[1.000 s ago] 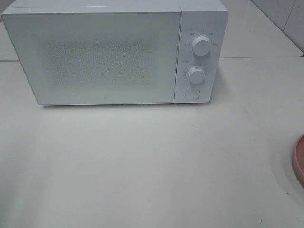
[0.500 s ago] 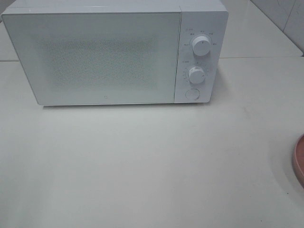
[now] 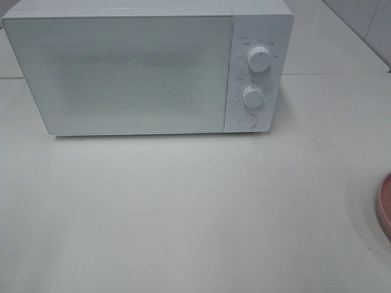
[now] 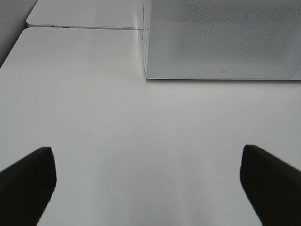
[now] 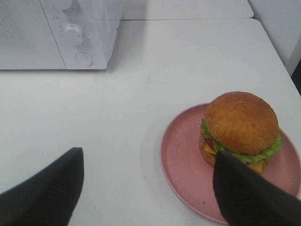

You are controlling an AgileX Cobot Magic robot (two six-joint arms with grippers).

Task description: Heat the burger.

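Observation:
The burger (image 5: 241, 126), with a golden-brown bun, green lettuce and a cheese slice, sits on a pink plate (image 5: 186, 155) in the right wrist view. My right gripper (image 5: 146, 188) hovers open above the table, short of the plate, with nothing between its fingers. The exterior high view shows only the plate's rim (image 3: 384, 206) at the right edge; the burger is out of that view. The white microwave (image 3: 146, 67) stands at the back with its door shut. My left gripper (image 4: 148, 181) is open over bare table in front of the microwave (image 4: 221, 40).
The microwave's panel carries two knobs (image 3: 259, 59) (image 3: 252, 96) and a round button (image 3: 247, 121). A seam between table sections (image 3: 342, 74) runs to the right of the microwave. A white wall (image 5: 277, 23) rises beyond the table's right edge.

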